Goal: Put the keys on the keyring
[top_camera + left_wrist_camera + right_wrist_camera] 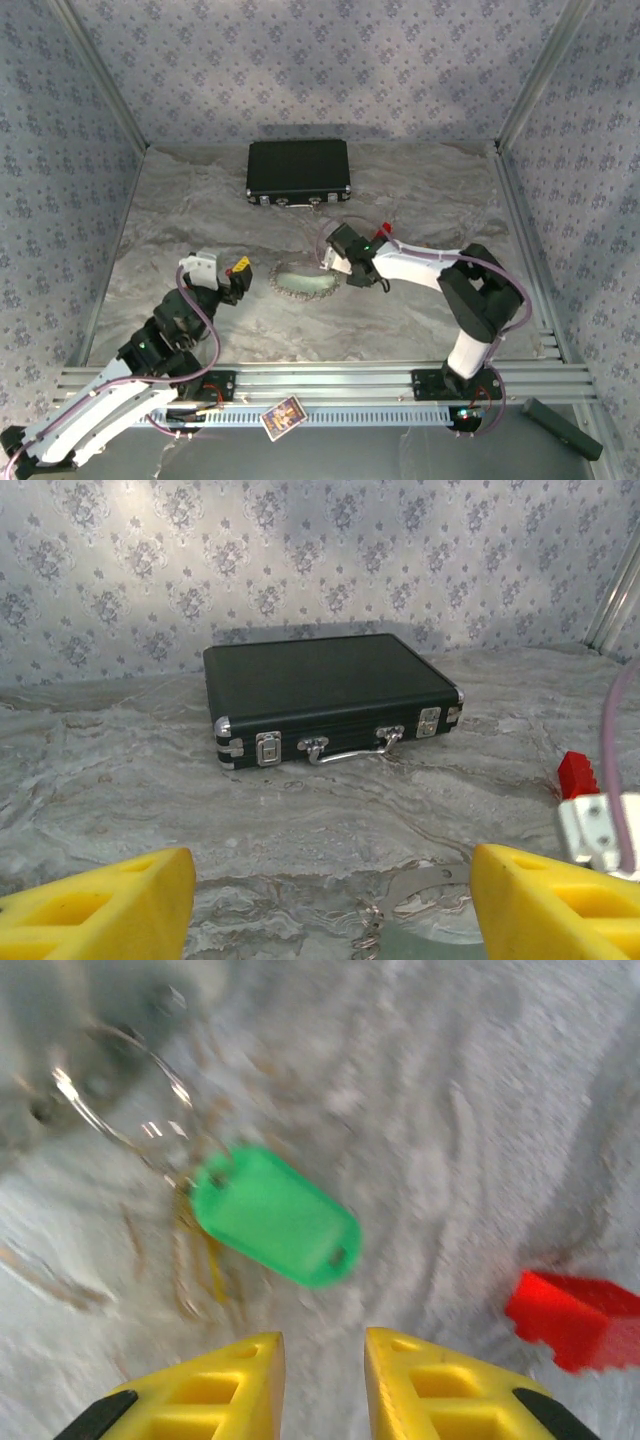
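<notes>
A green key [275, 1215] lies on the cloth just ahead of my right gripper [323, 1380], joined to a thin wire loop [120, 1090] at the upper left. The jaws stand a little apart with nothing between them. A red key [575, 1315] rests to the right. From above, the pale keyring [300, 284] lies mid-table between my left gripper [243, 278] and my right gripper [332, 264]. In the left wrist view, my left gripper [330, 920] is wide open, and part of the keyring [430, 890] shows low between its yellow fingers [100, 905]. The red key [575, 775] sits at the right.
A black case [298, 172] with metal latches lies shut at the back of the table, also facing the left wrist camera [330, 695]. Patterned walls and metal rails enclose the grey marbled cloth. A small card [282, 416] lies at the near rail.
</notes>
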`<state>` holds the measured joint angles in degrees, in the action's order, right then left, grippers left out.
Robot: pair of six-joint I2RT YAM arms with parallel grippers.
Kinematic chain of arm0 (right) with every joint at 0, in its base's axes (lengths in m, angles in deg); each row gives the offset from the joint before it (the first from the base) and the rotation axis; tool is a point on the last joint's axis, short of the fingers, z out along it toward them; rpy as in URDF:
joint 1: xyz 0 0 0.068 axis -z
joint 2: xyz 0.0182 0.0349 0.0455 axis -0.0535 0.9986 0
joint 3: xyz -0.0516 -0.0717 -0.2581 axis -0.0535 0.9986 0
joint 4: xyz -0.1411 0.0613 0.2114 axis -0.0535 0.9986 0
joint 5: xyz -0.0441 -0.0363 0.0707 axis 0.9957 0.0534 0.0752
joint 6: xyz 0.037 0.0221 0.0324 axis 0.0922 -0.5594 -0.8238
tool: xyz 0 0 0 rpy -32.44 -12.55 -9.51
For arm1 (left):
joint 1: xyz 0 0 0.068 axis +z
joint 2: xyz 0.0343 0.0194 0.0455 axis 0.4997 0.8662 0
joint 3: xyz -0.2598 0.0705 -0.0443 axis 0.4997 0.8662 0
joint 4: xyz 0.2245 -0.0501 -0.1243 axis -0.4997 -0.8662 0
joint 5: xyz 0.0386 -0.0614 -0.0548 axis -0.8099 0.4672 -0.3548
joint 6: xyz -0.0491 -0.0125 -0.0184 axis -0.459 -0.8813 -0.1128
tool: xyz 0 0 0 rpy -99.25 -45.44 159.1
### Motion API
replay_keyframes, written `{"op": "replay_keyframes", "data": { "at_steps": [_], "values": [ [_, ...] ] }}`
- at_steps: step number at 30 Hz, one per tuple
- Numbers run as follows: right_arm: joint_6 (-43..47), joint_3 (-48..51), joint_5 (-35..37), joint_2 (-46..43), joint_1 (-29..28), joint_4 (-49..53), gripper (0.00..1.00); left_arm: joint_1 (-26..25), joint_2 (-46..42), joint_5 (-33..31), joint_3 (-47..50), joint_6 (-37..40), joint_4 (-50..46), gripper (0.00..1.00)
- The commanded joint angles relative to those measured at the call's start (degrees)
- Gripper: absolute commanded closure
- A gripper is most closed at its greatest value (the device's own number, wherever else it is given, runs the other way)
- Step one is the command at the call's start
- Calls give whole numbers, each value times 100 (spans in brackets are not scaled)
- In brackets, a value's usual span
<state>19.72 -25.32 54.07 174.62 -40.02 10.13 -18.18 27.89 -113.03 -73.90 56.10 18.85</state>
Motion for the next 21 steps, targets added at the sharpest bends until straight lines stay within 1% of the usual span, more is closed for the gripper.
{"op": "replay_keyframes", "data": {
  "at_steps": [1, 4, 6, 7, 9, 11, 12, 14, 15, 17, 21],
  "values": [
    [-516, 132, -307, -877, 193, -77, 71, 144, 149, 165, -238, -306, 83, 27],
    [-1253, 485, -1226, -1734, 325, -678, 71, 253, 443, 275, -338, -499, -22, 26],
    [-2168, 803, -1853, -2126, 394, -1142, 70, 312, 679, 408, -387, -652, -53, 26],
    [-2761, 972, -2242, -2238, 405, -1362, 70, 316, 820, 487, -390, -749, -56, 25],
    [-3492, 1196, -2830, -2260, 306, -1514, 70, 328, 1102, 600, -374, -917, -16, 25],
    [-4017, 1203, -2786, -2156, 77, -1309, 69, 329, 1364, 720, -363, -1073, 6, 25],
    [-4284, 1117, -2652, -2039, -7, -1084, 69, 326, 1490, 740, -364, -1171, 6, 25],
    [-4787, 735, -2391, -1703, -24, -353, 69, 333, 1696, 727, -365, -1369, -1, 25],
    [-4976, 434, -2337, -1476, -3, 59, 70, 339, 1794, 716, -372, -1481, -19, 25],
    [-5078, -36, -2363, -1091, -11, 643, 75, 343, 1948, 727, -364, -1666, -35, 25],
    [-5002, -463, -2494, -518, -127, 906, 73, 373, 2167, 737, -337, -1914, -22, 25]
  ]
}}
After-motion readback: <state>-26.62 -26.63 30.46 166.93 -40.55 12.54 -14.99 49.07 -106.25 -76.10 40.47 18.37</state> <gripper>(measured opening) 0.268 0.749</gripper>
